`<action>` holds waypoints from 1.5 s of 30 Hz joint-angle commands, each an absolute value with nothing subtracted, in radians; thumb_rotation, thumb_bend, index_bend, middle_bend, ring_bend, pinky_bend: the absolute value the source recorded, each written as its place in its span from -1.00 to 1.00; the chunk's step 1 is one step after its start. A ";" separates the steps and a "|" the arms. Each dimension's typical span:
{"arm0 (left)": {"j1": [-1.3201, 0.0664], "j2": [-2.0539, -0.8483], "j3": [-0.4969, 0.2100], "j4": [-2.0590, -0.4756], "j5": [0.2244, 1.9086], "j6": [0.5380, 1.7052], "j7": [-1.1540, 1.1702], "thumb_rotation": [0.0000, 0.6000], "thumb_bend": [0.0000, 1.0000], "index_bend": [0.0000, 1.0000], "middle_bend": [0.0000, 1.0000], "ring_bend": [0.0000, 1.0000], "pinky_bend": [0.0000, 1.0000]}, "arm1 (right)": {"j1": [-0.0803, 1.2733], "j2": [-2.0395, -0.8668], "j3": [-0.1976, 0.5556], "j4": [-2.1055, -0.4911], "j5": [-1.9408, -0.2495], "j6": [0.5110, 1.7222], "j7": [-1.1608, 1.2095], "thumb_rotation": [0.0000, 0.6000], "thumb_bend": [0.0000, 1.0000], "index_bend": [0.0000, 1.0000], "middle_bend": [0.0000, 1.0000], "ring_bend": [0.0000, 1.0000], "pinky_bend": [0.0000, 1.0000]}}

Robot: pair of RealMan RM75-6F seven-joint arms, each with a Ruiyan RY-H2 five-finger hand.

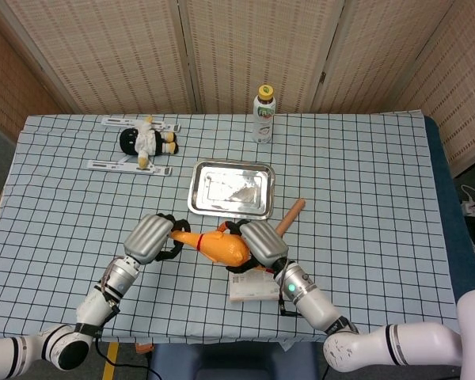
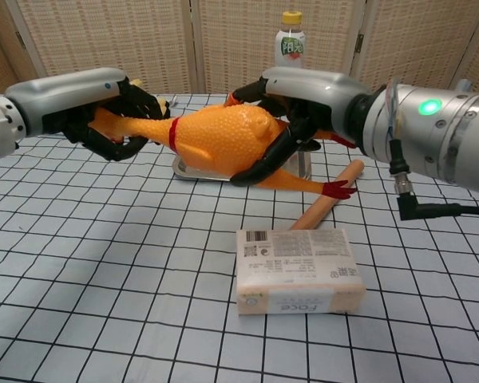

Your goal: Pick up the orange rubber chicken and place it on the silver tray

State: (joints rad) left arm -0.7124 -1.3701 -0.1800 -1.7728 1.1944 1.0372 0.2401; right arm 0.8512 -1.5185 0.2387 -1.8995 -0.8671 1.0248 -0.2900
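- Aloft above the checked worktop (image 1: 364,198), the orange rubber chicken (image 2: 219,140) hangs between both hands, just in front of the silver tray (image 1: 202,198).
- Its neck end is gripped by the left hand (image 2: 104,108); the right hand (image 2: 291,104) curls over and under the body.
- Below lies a pale wrapped packet (image 2: 297,271) printed "Face", barcode on top, touching a wooden stick (image 2: 327,199).
- Behind the tray stands a yellow-capped bottle (image 1: 264,115); its label is partly readable.
- Wide bare cloth lies to the right.

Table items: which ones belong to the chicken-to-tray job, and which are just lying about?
Job:
- rubber chicken, held by left hand and right hand
- silver tray

Lying about:
- bottle
- plush toy
- wooden stick
- packet
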 commanded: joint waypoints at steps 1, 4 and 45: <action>-0.712 -1.368 -0.180 -1.775 1.193 1.039 0.241 1.00 0.77 0.51 0.26 -0.12 -0.09 | 0.827 -1.541 0.252 -1.892 -0.917 1.067 -0.233 1.00 -0.30 0.82 0.38 0.51 0.86; -0.712 -1.367 -0.179 -1.773 1.192 1.039 0.242 1.00 0.77 0.51 0.26 -0.12 -0.09 | 0.820 -1.498 0.240 -1.901 -0.930 0.997 -0.179 1.00 -0.47 -0.35 -0.43 -0.38 0.14; -1.087 -1.869 -0.319 -0.723 1.066 0.565 -0.076 1.00 0.75 0.51 0.25 -0.11 -0.05 | 0.657 -1.105 0.145 -1.708 -1.317 0.807 0.312 1.00 -0.90 -1.00 -1.00 -1.00 -1.00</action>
